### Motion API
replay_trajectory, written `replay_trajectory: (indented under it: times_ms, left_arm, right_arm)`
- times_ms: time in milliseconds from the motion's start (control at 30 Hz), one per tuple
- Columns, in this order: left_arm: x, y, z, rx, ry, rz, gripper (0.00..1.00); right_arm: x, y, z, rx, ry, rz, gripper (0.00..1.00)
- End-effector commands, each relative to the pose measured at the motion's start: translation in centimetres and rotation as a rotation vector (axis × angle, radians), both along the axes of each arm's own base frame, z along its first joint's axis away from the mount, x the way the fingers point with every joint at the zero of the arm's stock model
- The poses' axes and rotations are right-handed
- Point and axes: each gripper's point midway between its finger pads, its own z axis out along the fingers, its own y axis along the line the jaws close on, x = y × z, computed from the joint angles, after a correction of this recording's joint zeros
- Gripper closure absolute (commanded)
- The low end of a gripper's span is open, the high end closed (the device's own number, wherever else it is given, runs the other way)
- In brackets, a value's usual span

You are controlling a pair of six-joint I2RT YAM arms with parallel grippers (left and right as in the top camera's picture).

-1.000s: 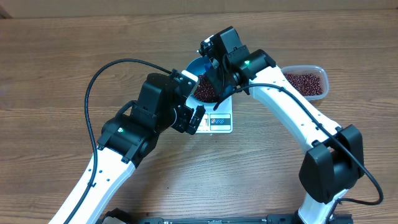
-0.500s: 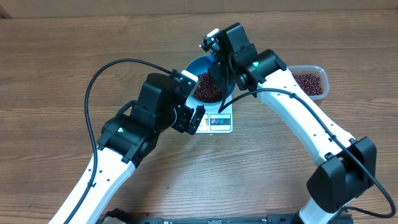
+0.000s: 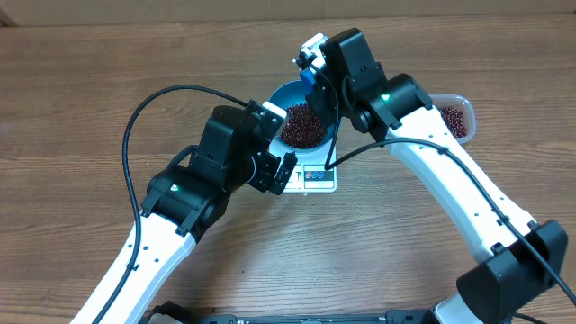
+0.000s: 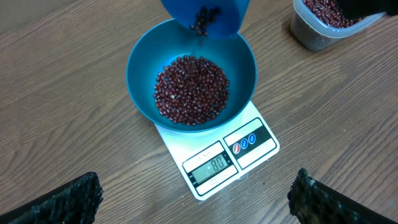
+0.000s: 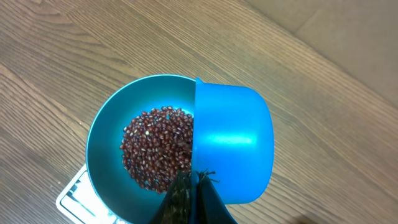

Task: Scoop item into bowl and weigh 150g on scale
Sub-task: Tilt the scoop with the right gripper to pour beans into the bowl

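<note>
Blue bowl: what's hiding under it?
A white kitchen scale sits under the blue bowl. Only its front edge with the display and buttons shows; the bowl covers the rest.

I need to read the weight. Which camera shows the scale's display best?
The left wrist view: the scale sits in clear sight under the bowl, display facing the camera. Overhead shows the scale small, its display too tiny to read. The right wrist view catches only a corner beneath the bowl.

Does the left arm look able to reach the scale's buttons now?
Probably yes: the scale's front lies bare before the open left gripper; the bowl covers only its back, and the scoop hangs over the far rim.
</note>
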Motion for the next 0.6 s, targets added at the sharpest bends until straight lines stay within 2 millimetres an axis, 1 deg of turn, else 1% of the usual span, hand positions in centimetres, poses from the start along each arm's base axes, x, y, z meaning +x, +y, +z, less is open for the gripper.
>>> replay_trajectory:
  times_ms: [0,233,400,567]
  left_arm:
    - [-0.05,-0.08,-0.20,-0.016,0.013,0.004,0.00]
    - [-0.06,-0.08,-0.20,-0.016,0.013,0.004,0.00]
    - [-0.06,-0.09,-0.20,-0.016,0.014,0.004,0.01]
    - [-0.06,-0.08,-0.20,-0.016,0.013,0.004,0.00]
  right_arm:
    - [-0.26,-0.30,3.48,-0.006,-0.084,0.026,0.96]
    - [-0.66,-0.54,3.64,-0.048,-0.094,0.072,0.96]
    - [-0.68,-0.85,3.53,-0.078,-0.099,0.082,0.96]
    - [-0.61,-0.89,3.71,-0.069,-0.102,0.068,0.96]
